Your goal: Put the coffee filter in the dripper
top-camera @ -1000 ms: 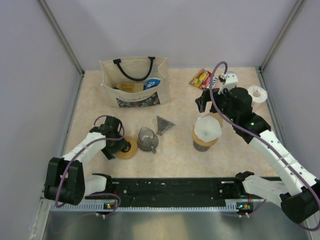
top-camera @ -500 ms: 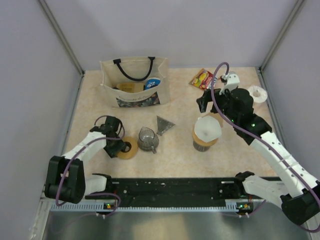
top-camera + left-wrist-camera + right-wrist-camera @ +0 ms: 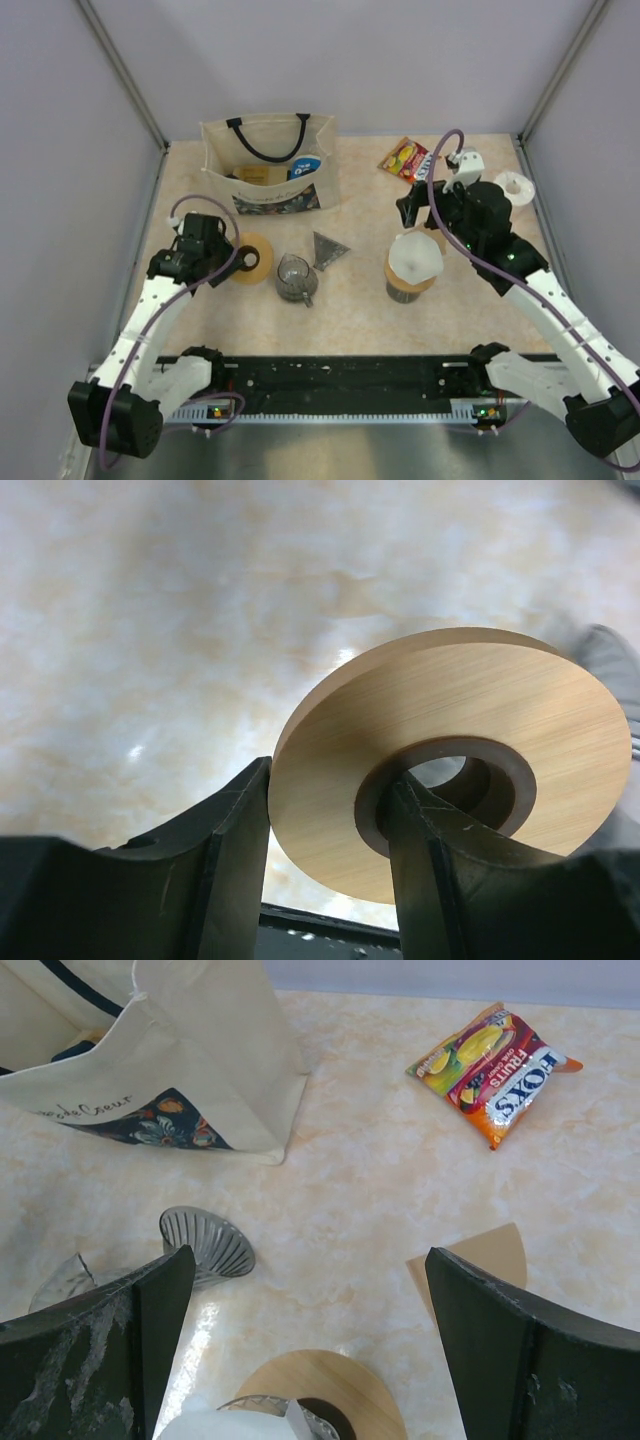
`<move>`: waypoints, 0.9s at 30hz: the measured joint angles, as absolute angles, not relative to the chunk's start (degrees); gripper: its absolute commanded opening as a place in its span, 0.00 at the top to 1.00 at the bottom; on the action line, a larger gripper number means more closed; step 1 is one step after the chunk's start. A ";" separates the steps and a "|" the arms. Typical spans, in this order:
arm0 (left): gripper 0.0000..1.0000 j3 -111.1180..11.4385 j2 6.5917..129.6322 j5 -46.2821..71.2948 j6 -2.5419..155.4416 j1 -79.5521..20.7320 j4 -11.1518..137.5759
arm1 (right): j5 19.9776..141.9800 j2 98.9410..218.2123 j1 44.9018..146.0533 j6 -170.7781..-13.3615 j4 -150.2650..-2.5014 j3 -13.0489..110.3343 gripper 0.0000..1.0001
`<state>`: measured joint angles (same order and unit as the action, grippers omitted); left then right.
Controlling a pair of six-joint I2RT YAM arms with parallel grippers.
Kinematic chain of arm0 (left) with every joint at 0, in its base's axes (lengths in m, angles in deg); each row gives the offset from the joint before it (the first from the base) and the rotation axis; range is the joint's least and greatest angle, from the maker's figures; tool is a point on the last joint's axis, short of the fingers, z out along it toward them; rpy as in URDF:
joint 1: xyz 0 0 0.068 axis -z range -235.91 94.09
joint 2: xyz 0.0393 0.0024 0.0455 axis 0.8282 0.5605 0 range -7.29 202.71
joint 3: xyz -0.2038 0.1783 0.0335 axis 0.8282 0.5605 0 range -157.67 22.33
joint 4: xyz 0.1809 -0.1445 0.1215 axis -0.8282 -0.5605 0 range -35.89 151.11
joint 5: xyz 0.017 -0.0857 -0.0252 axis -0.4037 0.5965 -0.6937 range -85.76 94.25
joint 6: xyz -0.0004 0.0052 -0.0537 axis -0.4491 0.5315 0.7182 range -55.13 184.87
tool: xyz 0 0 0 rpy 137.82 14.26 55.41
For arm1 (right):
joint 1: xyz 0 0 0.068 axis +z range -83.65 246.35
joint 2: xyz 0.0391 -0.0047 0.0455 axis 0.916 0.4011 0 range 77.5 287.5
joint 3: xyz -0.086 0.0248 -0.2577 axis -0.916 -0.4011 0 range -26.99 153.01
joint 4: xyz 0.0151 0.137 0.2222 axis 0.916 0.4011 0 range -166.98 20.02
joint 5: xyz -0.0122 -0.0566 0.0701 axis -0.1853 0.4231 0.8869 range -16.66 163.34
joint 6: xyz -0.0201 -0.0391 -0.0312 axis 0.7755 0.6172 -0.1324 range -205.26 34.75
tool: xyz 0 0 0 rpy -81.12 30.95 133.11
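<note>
The dripper is in two parts. Its dark grey ribbed cone (image 3: 328, 248) (image 3: 205, 1245) lies on its side mid-table. Its flat tan ring (image 3: 252, 258) (image 3: 450, 730), with a dark centre hole, hangs tilted above the table. My left gripper (image 3: 238, 262) (image 3: 325, 820) is shut on that ring, with one finger through the hole and the other on the outer edge. The coffee filter (image 3: 480, 1258), a tan paper fan, lies flat on the table under my right gripper (image 3: 420, 215) (image 3: 308, 1260). That gripper hovers wide open with nothing in it.
A white translucent cone (image 3: 413, 255) sits on a second tan ring (image 3: 330, 1385) just in front of the right gripper. A clear glass cup (image 3: 293, 278) stands near the grey cone. A tote bag (image 3: 268, 165), a candy packet (image 3: 405, 157) and a white roll (image 3: 517, 186) sit at the back.
The left gripper closed on the tan ring, lifted it off the table and carried it back and slightly left. The right arm has barely shifted.
</note>
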<state>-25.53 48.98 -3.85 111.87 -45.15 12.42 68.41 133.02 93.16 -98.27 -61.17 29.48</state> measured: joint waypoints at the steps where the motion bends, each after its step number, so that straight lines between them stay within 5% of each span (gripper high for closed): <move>1: 0.72 -26.79 48.71 -2.06 110.93 -45.12 12.95 | 68.26 132.67 93.16 -98.23 -61.25 29.21 0.01; 15: 0.72 -42.25 67.47 8.34 103.59 -33.43 15.55 | 49.68 123.95 93.16 -98.90 -62.06 23.57 0.01; 27: 0.71 -43.86 72.41 9.15 101.93 -32.18 9.14 | 42.46 123.60 93.16 -98.97 -62.02 22.07 0.01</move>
